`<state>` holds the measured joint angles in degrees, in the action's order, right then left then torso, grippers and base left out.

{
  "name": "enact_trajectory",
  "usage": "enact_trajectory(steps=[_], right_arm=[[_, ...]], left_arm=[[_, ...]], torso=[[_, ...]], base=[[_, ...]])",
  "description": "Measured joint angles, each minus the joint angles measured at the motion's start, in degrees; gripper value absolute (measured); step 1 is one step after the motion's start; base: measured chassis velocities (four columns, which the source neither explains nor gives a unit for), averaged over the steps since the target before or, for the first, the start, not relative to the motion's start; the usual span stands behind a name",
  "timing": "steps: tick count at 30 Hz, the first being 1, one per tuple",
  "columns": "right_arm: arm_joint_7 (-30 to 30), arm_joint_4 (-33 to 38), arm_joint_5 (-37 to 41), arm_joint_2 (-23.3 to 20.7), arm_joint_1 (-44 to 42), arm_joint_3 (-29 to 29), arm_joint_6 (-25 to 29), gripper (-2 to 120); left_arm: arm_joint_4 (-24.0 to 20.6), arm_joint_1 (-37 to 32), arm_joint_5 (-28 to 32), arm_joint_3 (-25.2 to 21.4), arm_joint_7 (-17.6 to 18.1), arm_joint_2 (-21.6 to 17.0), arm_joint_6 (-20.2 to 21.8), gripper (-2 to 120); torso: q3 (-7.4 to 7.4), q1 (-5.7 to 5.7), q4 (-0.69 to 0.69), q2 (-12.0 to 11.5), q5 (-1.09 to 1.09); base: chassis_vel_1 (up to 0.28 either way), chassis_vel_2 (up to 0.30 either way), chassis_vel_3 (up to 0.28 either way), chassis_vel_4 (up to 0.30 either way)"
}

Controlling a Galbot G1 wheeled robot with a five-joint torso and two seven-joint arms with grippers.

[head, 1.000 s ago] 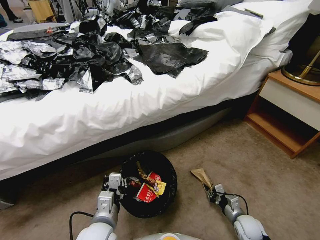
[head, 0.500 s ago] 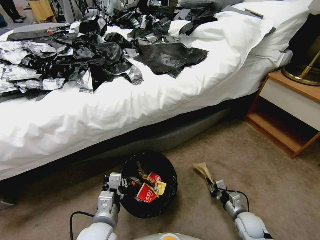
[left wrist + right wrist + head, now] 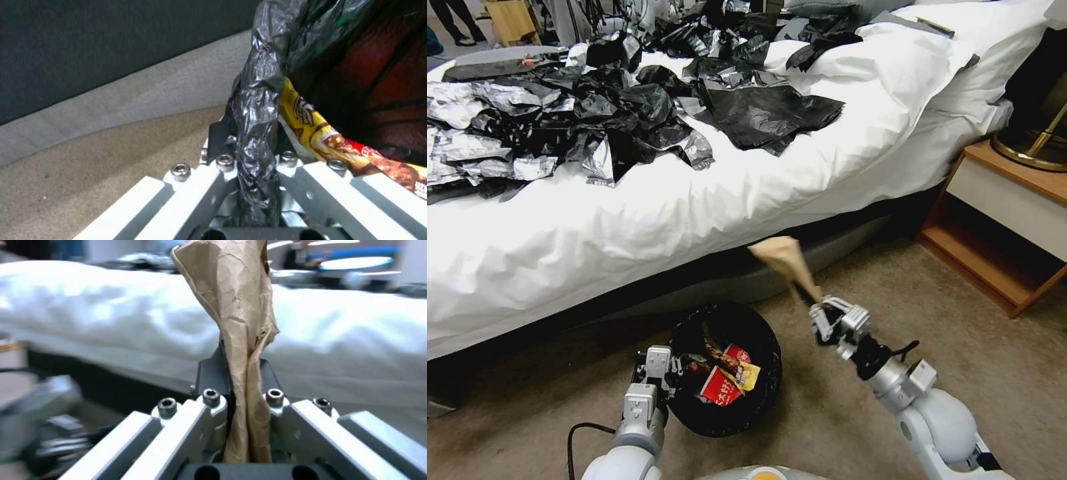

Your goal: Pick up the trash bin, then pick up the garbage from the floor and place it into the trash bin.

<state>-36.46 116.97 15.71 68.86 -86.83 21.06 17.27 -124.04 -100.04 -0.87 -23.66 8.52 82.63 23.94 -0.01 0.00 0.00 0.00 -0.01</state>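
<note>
We see right gripper [image 3: 819,313] clamped on bag [image 3: 785,261], centre frame, up-right of bin [image 3: 725,368]; left gripper [image 3: 253,156] clamped on bin liner at lower centre; risk: thin pinch slips, or bag drops outside rim.

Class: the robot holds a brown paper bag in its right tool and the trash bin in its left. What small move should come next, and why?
Probably swing the right tool leftward over the trash bin. It is shut on the brown paper bag, which sits lifted off the floor, beside the bin's opening rather than above it, while the left tool grips the rim.
</note>
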Motion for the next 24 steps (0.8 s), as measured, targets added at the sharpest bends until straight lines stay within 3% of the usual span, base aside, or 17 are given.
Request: enact_trajectory(steps=[9,24], right_arm=[[0.67,-9.03,-5.14,-1.73,3.05,-9.69,-0.04,0],[4.64,-18.80,-6.62,0.78,8.10,-13.85,-1.85,0]], left_arm=[[0.01,0.06,-0.01,0.39,0.00,0.00,0.04,0],[-0.14,-0.14,-0.66,1.41,0.00,0.60,0.07,0]], torso=[[0.00,0.00,0.01,0.00,0.01],[0.00,0.00,0.00,0.00,0.01]], base=[[0.000,0.000,0.000,0.000],[0.000,0.000,0.000,0.000]])
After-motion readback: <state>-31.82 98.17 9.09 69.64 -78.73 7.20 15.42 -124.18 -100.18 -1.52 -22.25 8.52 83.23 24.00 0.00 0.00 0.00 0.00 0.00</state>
